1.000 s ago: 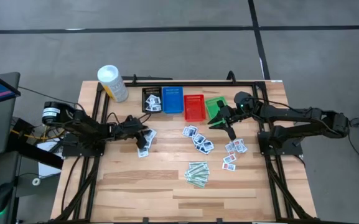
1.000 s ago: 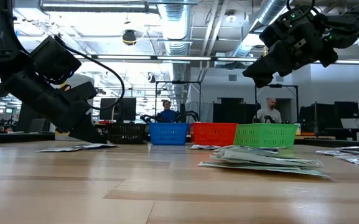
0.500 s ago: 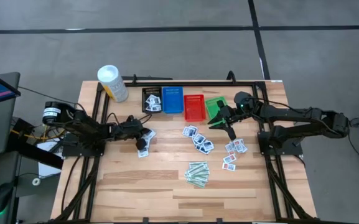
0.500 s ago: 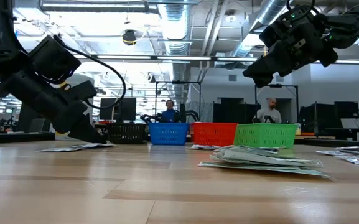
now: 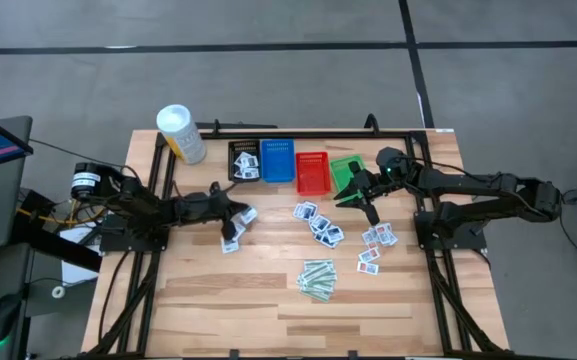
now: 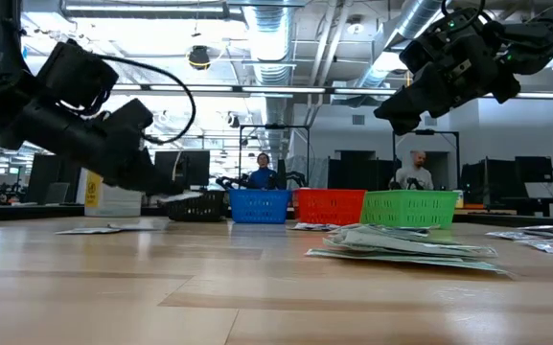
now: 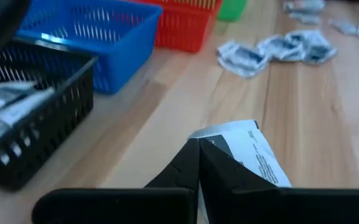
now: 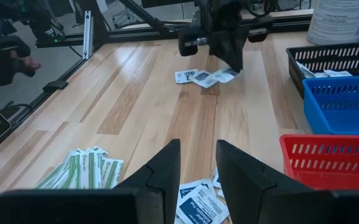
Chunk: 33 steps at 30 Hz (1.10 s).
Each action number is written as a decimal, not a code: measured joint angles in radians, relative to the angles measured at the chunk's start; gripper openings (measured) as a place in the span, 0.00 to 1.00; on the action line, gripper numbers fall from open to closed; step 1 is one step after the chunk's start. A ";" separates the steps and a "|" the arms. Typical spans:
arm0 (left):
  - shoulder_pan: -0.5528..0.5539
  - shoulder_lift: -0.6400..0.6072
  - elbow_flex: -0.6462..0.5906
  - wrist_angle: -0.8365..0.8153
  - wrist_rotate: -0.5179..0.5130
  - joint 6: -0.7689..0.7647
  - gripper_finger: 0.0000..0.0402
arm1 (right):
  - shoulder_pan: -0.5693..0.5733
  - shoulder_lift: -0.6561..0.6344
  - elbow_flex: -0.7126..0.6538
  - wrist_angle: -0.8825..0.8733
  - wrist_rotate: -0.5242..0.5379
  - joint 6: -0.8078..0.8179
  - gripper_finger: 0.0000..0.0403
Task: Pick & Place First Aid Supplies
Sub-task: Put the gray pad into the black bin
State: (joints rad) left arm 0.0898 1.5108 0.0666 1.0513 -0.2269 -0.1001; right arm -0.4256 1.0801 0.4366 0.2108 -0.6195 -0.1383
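Observation:
My left gripper (image 5: 236,216) is shut on a small white packet (image 7: 249,149) just above the table, near the black basket (image 5: 244,160). Two or three more white packets (image 5: 230,243) lie flat on the wood below it. My right gripper (image 5: 354,198) hangs open above the table beside the green basket (image 5: 345,170), with nothing between its fingers (image 8: 167,165). More packets lie in clusters at mid-table (image 5: 318,224) and to the right (image 5: 376,238). Pale-green strips (image 5: 318,278) lie stacked nearer the front. My left gripper pinches the white packet by one edge (image 7: 215,144) between its two fingers. The fingers slant slightly downward, coming from the table's left. The rest of the packet sticks out past the fingertips, roughly level (image 6: 188,197) and clear of the table.
Black, blue (image 5: 277,160), red (image 5: 313,172) and green baskets stand in a row at the far side; the black one holds white packets. A white tub (image 5: 181,133) stands at the far left corner. Bare wood lies at the near left.
My left gripper has risen from the table and tipped up toward level, carrying one white packet off the wood. The other packets beneath it have stayed on the table.

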 joint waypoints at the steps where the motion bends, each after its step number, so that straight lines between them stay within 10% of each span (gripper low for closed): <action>1: 0.000 0.000 0.000 0.013 0.000 0.000 0.02 | 0.000 0.000 0.000 0.000 0.000 0.000 0.24; 18: 0.029 -0.003 0.061 0.281 -0.031 0.148 0.02 | 0.000 0.000 0.000 0.001 0.000 -0.002 0.24; 33: 0.353 -0.003 0.157 0.252 -0.157 -0.039 0.02 | 0.000 0.000 0.000 0.006 0.000 -0.002 0.24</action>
State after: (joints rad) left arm 0.4432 1.5078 0.2234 1.3038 -0.3839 -0.1393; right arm -0.4257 1.0801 0.4366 0.2173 -0.6197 -0.1402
